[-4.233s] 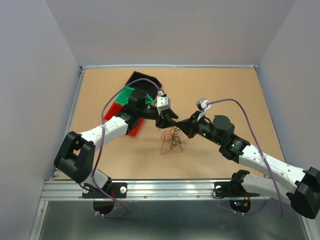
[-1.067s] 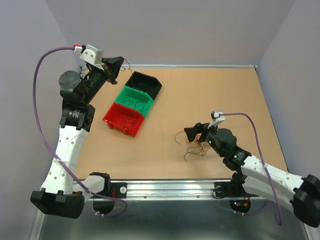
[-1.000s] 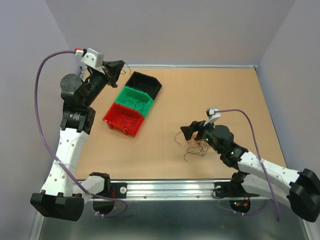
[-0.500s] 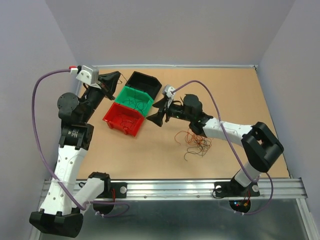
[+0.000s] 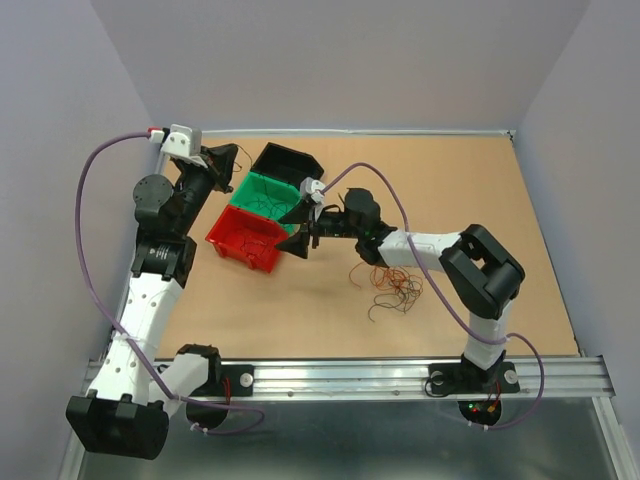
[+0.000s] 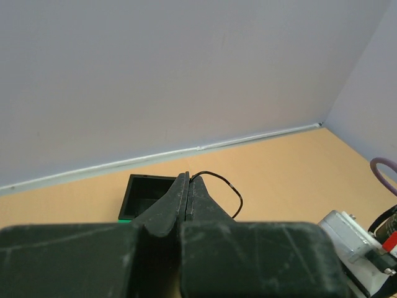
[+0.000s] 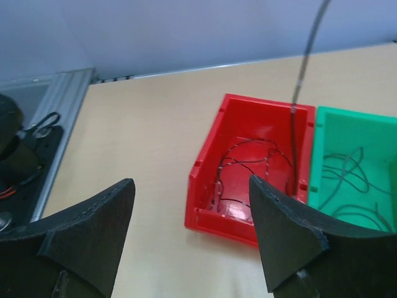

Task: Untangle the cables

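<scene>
Where the tan counter (image 5: 450,180) runs bare below the middle of the overhead view, the cables (image 5: 392,285) lie in a loose wiry bunch of red, orange-brown and dark strands, flat on the surface and partly under the right arm's white forearm. Nothing grips the bunch. The right jaws hang up and to the left of it, apart from it, over the near corner where the red bin (image 5: 232,249) meets the green bin (image 5: 240,190). They are spread wide with nothing between them. In the right wrist view the two dark fingers frame the red bin (image 7: 211,217), which has thin dark wires curled on its floor. The green bin (image 7: 347,118) at the right edge holds a few more. A thin dark strand (image 7: 298,81) drops from the top of that view down to the red bin's right wall; I cannot tell what it hangs from.

The left jaws are far off at the upper left of the overhead view, raised beside the row of bins and well apart from the bunch. They are pressed together on one black wire (image 6: 223,183), which springs from their tip and loops to the right. Behind that tip sits the black bin (image 6: 133,186), last in the row.
</scene>
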`<state>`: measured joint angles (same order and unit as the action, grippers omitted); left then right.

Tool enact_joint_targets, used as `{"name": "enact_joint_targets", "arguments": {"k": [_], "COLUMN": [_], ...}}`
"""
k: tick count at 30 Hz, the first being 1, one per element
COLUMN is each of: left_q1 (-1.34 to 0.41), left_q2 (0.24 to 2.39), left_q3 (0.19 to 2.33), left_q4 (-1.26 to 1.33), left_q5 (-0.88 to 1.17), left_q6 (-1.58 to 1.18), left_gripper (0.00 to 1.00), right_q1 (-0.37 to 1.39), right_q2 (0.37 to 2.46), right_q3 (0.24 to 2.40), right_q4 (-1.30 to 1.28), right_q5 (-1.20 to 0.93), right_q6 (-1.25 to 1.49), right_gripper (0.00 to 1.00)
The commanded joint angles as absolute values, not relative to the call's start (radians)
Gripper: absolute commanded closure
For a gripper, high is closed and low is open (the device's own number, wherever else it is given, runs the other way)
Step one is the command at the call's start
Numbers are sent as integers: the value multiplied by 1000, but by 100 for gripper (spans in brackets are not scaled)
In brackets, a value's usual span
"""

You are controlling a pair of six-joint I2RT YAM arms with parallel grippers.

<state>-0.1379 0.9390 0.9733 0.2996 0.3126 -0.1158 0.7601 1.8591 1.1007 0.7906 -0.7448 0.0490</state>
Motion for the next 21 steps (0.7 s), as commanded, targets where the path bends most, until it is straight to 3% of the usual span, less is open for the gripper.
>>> {"name": "enact_joint_targets", "arguments": {"k": [1, 21], "left_q1": [-135, -133], "left_q2": [920, 856], "left_q3": [965, 940], "left_q4": [390, 403], "left_q5": [304, 282], "left_q6": [-127, -126], "left_gripper": [100, 100], "right_q1": [764, 765], "right_q2": [1881, 1816], "right_q3": [1153, 1043], "right_q4": [903, 953], "right_q5": [-566, -279], "right_q6": [75, 43], "right_gripper": [24, 39]}}
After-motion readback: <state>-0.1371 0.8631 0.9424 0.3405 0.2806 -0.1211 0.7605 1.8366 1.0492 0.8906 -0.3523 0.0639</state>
